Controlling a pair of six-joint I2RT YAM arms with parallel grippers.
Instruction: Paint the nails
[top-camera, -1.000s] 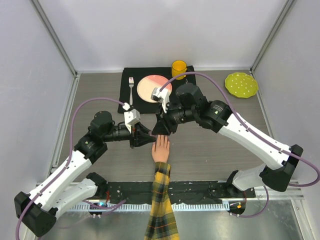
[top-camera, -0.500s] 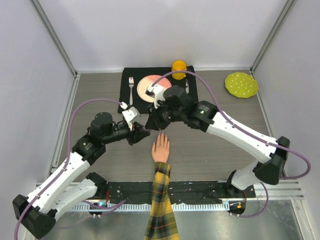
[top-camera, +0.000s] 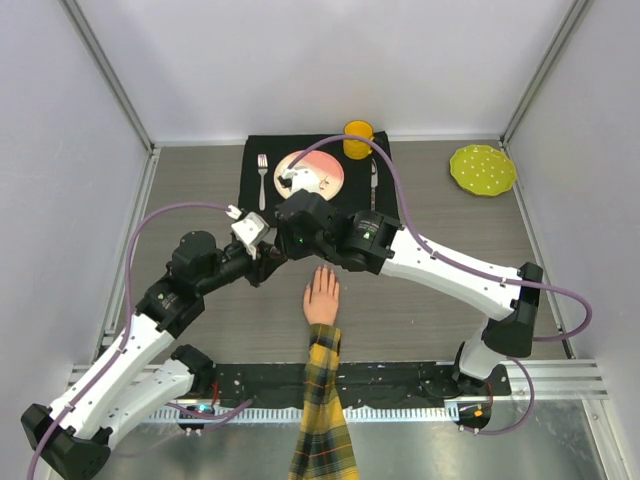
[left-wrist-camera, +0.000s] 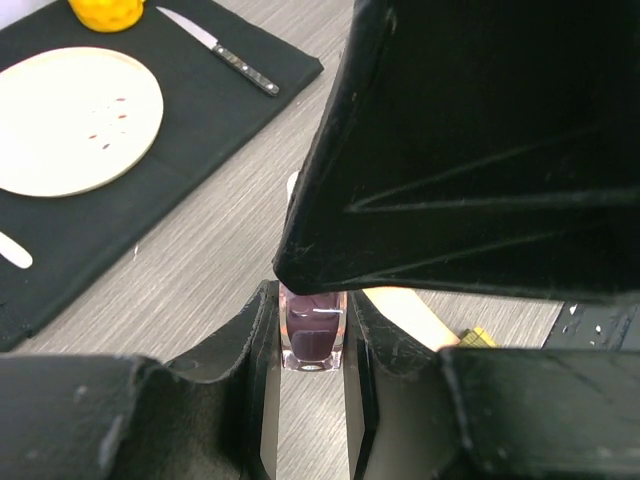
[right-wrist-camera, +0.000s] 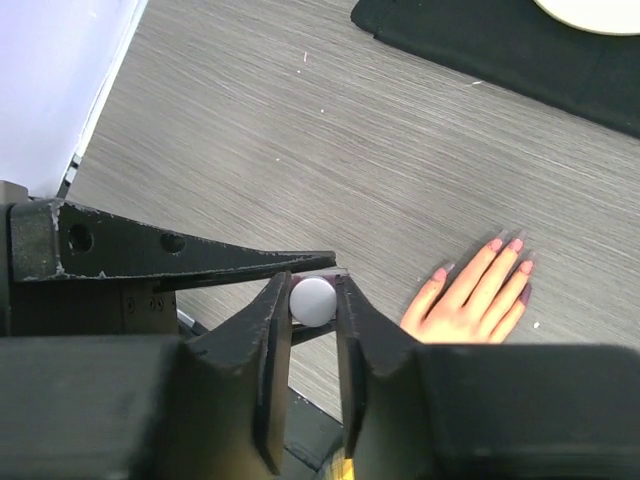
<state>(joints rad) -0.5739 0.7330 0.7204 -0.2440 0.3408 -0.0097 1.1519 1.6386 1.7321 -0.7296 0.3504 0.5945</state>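
The mannequin hand lies palm down on the table, its plaid sleeve running toward the near edge. In the right wrist view its nails look pink. My left gripper is shut on the purple polish bottle and holds it left of the hand. My right gripper is shut on the bottle's white cap from above. The two grippers meet at one spot in the top view, left of the fingertips. The bottle is hidden in the top view.
A black placemat at the back holds a pink plate, a fork, a knife and a yellow cup. A green dotted plate sits back right. Walls close in the left, right and back.
My right gripper has swung left from above the hand's fingertips to the left gripper and now grips the cap. The left gripper has drawn back a little to the left with the bottle.
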